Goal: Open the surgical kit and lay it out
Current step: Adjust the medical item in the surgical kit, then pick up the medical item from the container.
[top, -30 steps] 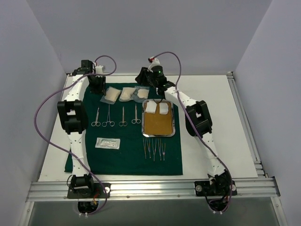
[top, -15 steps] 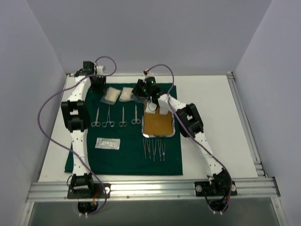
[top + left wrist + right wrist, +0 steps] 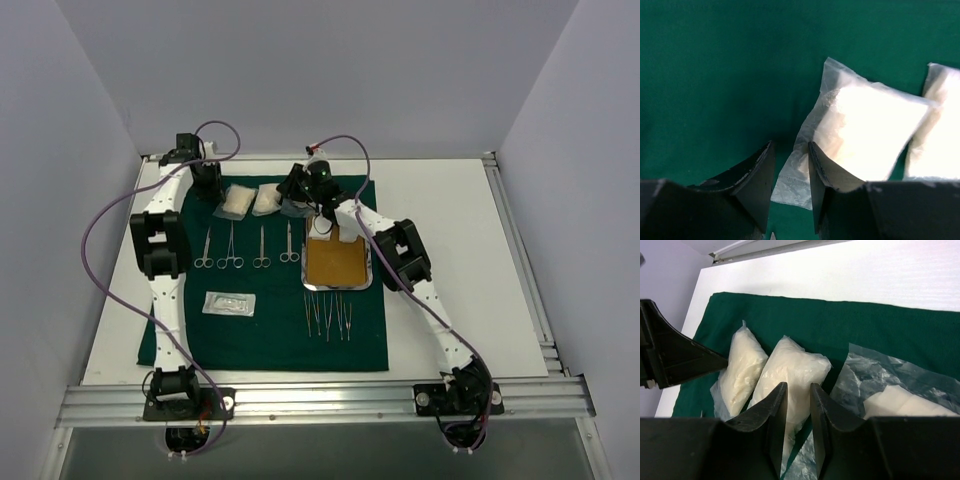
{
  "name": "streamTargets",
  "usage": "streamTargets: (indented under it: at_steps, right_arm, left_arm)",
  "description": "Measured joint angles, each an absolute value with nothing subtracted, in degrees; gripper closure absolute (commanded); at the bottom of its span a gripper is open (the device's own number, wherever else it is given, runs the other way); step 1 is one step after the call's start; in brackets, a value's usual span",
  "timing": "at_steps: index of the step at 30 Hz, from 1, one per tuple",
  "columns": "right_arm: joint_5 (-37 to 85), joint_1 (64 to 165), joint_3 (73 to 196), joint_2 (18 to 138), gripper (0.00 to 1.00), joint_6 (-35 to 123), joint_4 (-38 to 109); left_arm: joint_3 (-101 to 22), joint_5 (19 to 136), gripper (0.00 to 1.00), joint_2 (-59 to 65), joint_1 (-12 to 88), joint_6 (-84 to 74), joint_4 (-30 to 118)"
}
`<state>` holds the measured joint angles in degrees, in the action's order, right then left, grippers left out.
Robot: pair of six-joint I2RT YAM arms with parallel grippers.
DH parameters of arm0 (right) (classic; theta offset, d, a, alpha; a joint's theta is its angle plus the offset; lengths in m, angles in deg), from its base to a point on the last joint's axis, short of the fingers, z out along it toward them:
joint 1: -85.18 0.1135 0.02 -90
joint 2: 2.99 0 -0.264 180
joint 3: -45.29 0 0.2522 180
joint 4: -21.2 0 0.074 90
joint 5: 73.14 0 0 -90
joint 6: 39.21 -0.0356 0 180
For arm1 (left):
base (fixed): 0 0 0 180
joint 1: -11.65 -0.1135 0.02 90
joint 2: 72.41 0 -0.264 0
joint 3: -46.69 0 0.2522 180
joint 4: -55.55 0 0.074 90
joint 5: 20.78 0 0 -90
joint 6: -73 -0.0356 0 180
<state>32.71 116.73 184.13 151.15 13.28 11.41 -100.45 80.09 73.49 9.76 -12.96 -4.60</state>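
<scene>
Narrowly parted, left gripper (image 3: 790, 145) beside a gauze packet (image 3: 865, 135) on green cloth (image 3: 715, 75), nothing held, right gripper (image 3: 798, 386) likewise parted over middle packet (image 3: 795, 365), grip not discernible.

Overhead light: bright and even; the white tabletop (image 3: 480, 230) is nearly washed out, with faint shadows.
Left wrist glare: gauze packet (image 3: 870, 130) is overexposed at 3 o'clock.
Shadow: green cloth (image 3: 715, 75) darkens toward 7 o'clock.
Focus: jaws at 6 o'clock are soft in both wrist views.
</scene>
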Motion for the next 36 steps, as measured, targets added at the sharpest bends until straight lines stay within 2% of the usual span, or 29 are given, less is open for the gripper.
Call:
streamTargets:
  at_steps: [6,12,21,25,28,32,36]
  right_arm:
    - [32.7,116.7,186.2,152.8,0.77,12.9,11.1]
    - [32.6,116.7,186.2,152.8,0.68,14.3,11.6]
    - [30.4,116.6,184.2,146.4,0.48,22.3,20.5]
    - [26.0,116.7,182.5,136.9,0.44,28.6,28.7]
    - [19.6,116.8,173.9,123.3,0.44,32.3,33.0]
    - [13.4,116.8,160.4,103.4,0.44,34.1,36.4]
    - [12.5,116.7,152.0,92.8,0.46,33.7,39.3]
  left_arm:
    - [-94.6,80.4,0.61,70.4,8.9,-9.4,-2.0]
    - [-91.9,81.1,0.61,68.8,8.7,-7.7,-0.7]
    - [-93.0,81.6,0.59,67.5,8.6,-8.1,-1.4]
    - [-93.7,81.3,0.58,64.8,8.3,-10.3,-3.4]
    - [-93.0,80.9,0.58,59.6,8.1,-13.2,-5.9]
    - [-85.5,80.5,0.57,45.3,7.9,-18.1,-7.5]
    - [-74.9,81.5,0.56,30.0,7.8,-22.3,-9.1]
